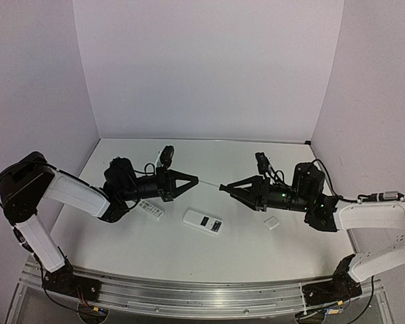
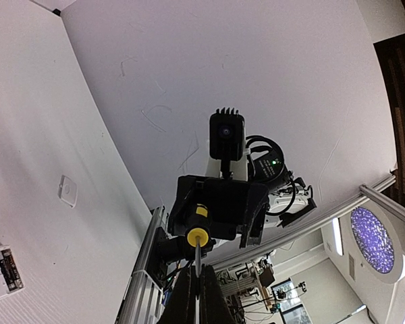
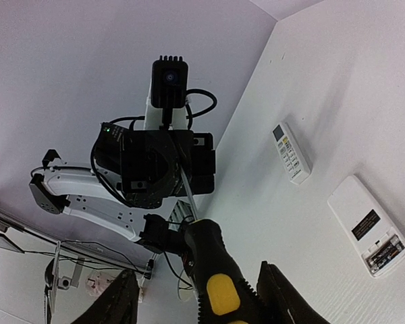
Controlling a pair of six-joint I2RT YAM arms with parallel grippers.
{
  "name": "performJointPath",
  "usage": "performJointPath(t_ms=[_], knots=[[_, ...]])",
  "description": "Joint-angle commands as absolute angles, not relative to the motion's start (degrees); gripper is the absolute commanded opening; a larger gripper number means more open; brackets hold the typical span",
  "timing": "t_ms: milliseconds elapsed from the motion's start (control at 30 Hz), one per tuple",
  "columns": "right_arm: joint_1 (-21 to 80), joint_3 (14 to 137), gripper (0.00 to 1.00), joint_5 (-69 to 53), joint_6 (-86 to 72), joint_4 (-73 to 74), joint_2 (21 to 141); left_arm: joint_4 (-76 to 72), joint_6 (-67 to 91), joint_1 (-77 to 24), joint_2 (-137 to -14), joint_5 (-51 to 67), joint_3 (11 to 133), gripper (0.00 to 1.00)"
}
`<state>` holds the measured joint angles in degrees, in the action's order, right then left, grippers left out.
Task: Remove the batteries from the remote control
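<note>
Both arms level, tip to tip above broad white remote control (image 1: 202, 221). Left gripper (image 1: 194, 180) pinches shaft of black-yellow screwdriver (image 3: 212, 273); right gripper (image 1: 223, 188) fingers spread around its handle.

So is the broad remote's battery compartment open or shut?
Open: the remote control lies back up, its dark recess uncovered; the small white cover lies apart.

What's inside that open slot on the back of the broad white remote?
Dark batteries lie in the remote's open recess; their number is too small to tell. Its button side faces down, hidden.
</note>
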<state>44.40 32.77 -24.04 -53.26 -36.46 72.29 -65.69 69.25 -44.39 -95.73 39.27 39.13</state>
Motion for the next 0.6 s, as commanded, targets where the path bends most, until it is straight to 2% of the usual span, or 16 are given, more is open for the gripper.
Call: performJointPath(t_ms=[0, 67, 133, 233, 333, 367, 400, 433, 533, 567], knots=[[44.58, 33.56, 0.50, -25.33, -54.17, -40.78, 70.98, -69.82, 70.35, -44.64, -96.81, 39.03, 40.41, 0.00], [44.60, 33.41, 0.41, -25.22, -53.94, -41.07, 70.68, -70.40, 70.67, -44.65, -97.23, 39.20, 40.26, 0.00], [44.63, 33.22, 0.27, -24.80, -53.59, -41.36, 70.39, -70.27, 70.56, -44.63, -97.44, 39.42, 40.36, 0.00], [44.63, 32.91, 0.17, -23.78, -53.23, -41.44, 69.91, -69.82, 70.02, -44.64, -97.53, 40.03, 40.54, 0.00], [44.56, 32.47, 0.01, -22.62, -52.69, -41.40, 69.52, -66.98, 68.04, -44.65, -97.02, 40.78, 40.86, 0.00], [44.58, 32.16, 0.00, -21.79, -52.57, -41.36, 69.29, -65.90, 67.16, -44.63, -96.72, 40.93, 40.91, 0.00], [44.57, 31.96, 0.00, -21.57, -52.12, -41.21, 69.11, -63.90, 66.04, -44.64, -96.21, 41.13, 41.05, 0.05], [44.57, 31.76, 0.00, -21.35, -51.67, -41.03, 68.93, -61.66, 64.81, -44.65, -95.60, 41.25, 41.19, 0.14], [44.56, 31.39, 0.00, -20.51, -51.00, -38.35, 67.90, -49.98, 58.76, -44.65, -92.21, 39.24, 41.34, 0.78], [44.56, 31.44, 0.00, -19.71, -50.98, -36.38, 67.15, -44.17, 56.68, -44.65, -90.61, 37.37, 41.53, 0.93]])
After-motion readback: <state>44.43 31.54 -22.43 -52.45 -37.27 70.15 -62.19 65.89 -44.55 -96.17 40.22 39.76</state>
